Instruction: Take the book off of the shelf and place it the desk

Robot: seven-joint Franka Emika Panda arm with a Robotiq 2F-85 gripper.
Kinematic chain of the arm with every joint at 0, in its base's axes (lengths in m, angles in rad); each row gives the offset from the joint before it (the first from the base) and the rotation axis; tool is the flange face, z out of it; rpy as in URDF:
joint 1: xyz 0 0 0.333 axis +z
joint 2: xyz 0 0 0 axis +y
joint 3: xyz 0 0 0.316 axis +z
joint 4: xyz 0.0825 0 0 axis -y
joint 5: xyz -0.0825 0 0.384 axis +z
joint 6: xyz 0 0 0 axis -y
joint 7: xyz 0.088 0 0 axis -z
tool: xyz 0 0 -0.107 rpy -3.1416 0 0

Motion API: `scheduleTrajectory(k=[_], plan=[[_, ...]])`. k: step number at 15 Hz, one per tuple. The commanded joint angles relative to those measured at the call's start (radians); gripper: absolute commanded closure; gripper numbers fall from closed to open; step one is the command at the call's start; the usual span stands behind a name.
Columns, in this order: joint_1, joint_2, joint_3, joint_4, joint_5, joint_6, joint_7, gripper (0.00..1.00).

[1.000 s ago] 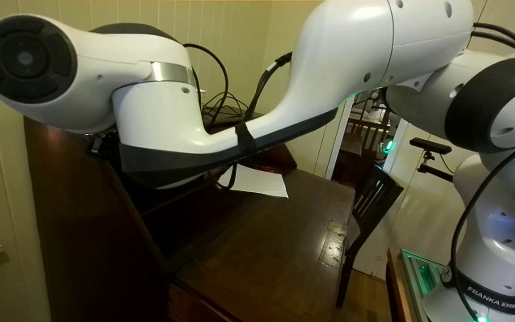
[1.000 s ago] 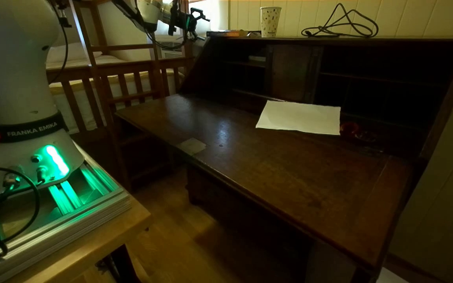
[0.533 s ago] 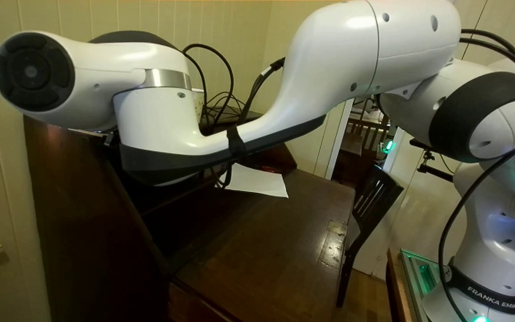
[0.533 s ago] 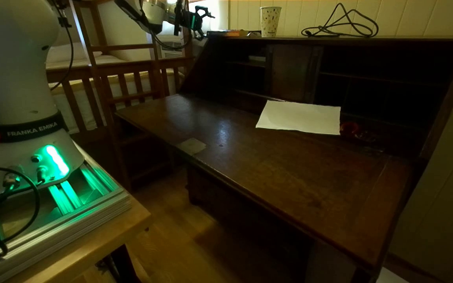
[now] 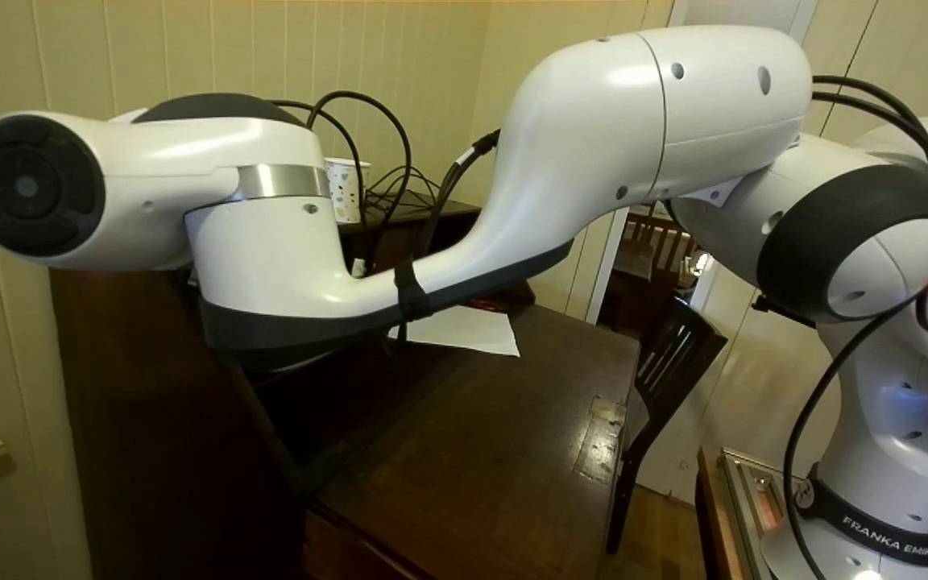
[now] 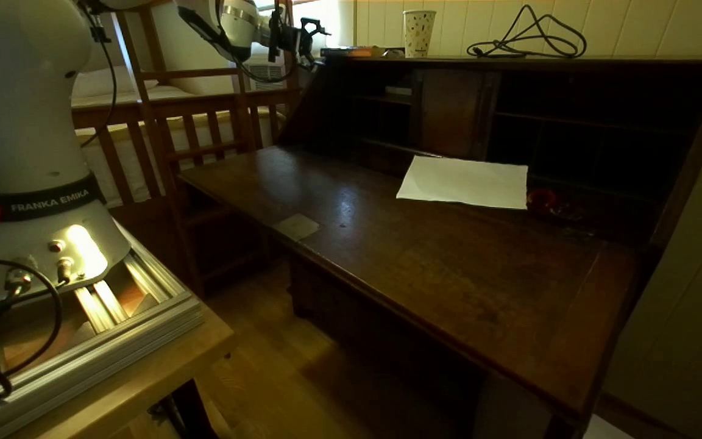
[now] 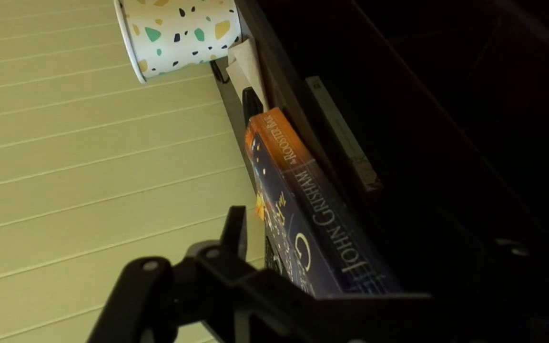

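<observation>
The book (image 7: 312,205) lies flat on the shelf (image 7: 230,102), the bureau's top board. Its cover is bluish purple with orange at one end, and its spine faces the front. It also shows in an exterior view (image 6: 354,52), at the end of the shelf (image 6: 601,60). My gripper (image 6: 322,47) is open and empty, just off that end of the shelf. In the wrist view my gripper (image 7: 374,231) comes in from below, one finger (image 7: 234,231) above the book's level; the other is mostly lost in darkness. The desk (image 6: 448,262) is the broad brown leaf below.
A patterned cup (image 6: 419,33) and a looped cable (image 6: 528,46) stand on the shelf. A folded napkin (image 7: 246,69) and a black object (image 7: 251,104) lie beyond the book. A white sheet (image 6: 464,182) and a red object (image 6: 543,200) lie on the desk.
The arm has come down, and the gripper has moved slightly closer to the end of the shelf. The light on the robot base has gone from green to white. The book has not moved.
</observation>
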Motion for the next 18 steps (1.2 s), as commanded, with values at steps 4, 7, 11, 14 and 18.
scheduleTrajectory(k=[4, 7, 11, 14, 18], plan=[[-0.010, 0.039, 0.000, 0.097, -0.011, 0.019, -0.151, 0.00], [-0.012, 0.039, -0.003, 0.114, -0.011, 0.024, -0.213, 0.06], [-0.017, 0.045, 0.001, 0.125, -0.005, 0.033, -0.268, 0.38], [-0.017, 0.046, 0.003, 0.118, -0.003, 0.038, -0.291, 0.60], [-0.021, 0.040, 0.015, 0.104, 0.009, 0.047, -0.329, 0.88]])
